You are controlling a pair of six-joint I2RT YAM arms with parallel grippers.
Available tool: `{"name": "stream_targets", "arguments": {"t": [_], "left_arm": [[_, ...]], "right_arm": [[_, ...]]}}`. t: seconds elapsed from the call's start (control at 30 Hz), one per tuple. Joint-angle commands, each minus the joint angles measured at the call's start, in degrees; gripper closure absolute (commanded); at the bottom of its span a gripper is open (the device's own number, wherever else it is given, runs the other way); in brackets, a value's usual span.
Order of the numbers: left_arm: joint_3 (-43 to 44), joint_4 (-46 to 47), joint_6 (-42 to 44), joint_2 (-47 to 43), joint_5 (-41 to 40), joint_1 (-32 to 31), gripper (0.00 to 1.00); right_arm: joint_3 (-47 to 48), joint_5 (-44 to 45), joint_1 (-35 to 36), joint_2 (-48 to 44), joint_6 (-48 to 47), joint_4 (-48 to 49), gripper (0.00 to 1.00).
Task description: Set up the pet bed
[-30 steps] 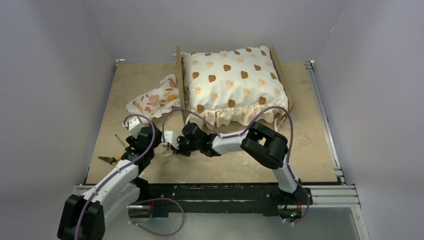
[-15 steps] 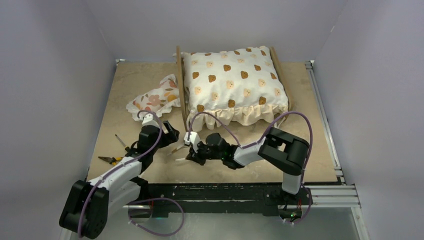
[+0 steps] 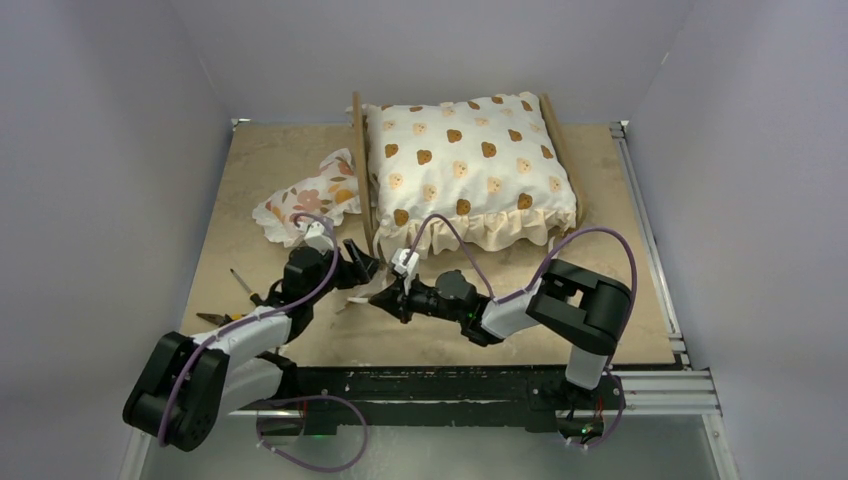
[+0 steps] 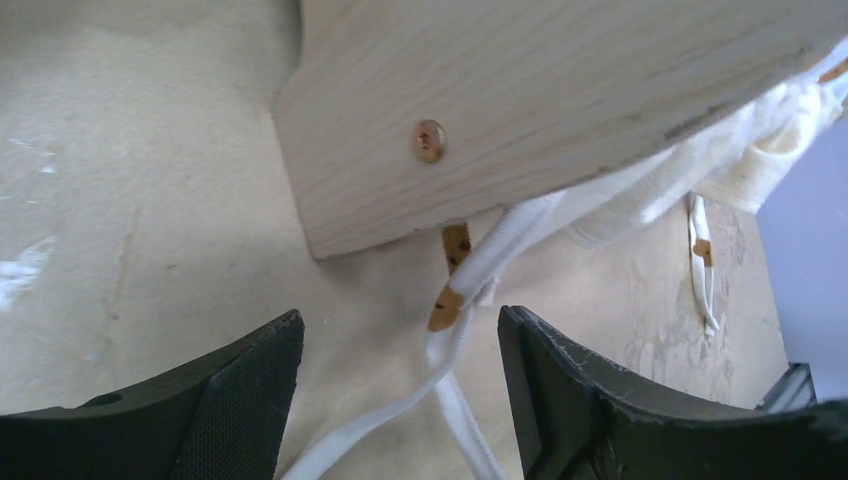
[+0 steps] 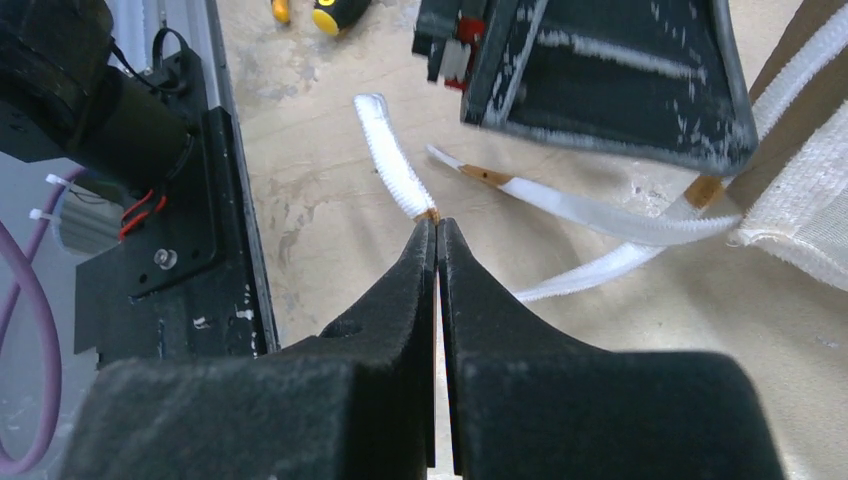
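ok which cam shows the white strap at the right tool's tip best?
Right wrist: the white strap runs clear from the shut right tool over the table. Left wrist shows straps hanging below the pet bed corner, but not which one is gripped. Top external gives only a tiny white sliver.

plain pale grey walls (image 3: 420,50) stand at nine, twelve and three o'clock around a tan, scuffed counter (image 3: 260,170). soft even light falls on it.
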Motion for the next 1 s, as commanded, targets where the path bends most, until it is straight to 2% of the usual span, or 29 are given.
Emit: {"name": "stream_targets", "arguments": {"t": [0.0,0.13,0.27,0.4,0.5,0.77,0.97], "left_arm": [[1.8,5.5,-0.6,2.8,-0.5,-3.1,0.31],[2.6,7.0,-0.8,5.6,-2.7,-5.6,0.37],[2.5,9.9,-1.5,8.0,-3.9,-6.9,0.53],[2.3,13.4,-2.4,10.1,-3.9,-7.7,0.78],[1.6,15.6,-2.5,10.9,-3.6,-7.8,1.0],[-2.4,17.0,-3.7,9.4,-5.0,-7.8,1.0],[-3.8,16.4,-4.2,7.8,-5.8,-7.8,1.0]], "right_arm": [[-0.6,1.2,-0.2,-0.3,1.5,5.6,1.0],[-1.2,1.7,-0.2,-1.0,1.7,6.0,1.0],[-1.6,2.1,-0.2,-1.5,2.0,6.1,1.0],[-2.4,4.0,-0.3,-1.9,3.0,6.3,1.0],[-3.3,7.3,-0.4,-2.4,4.5,6.4,1.0],[-4.1,13.9,-2.8,-3.2,9.4,4.9,1.0],[-1.8,17.0,-4.2,-3.2,10.2,-0.6,1.0]]}}
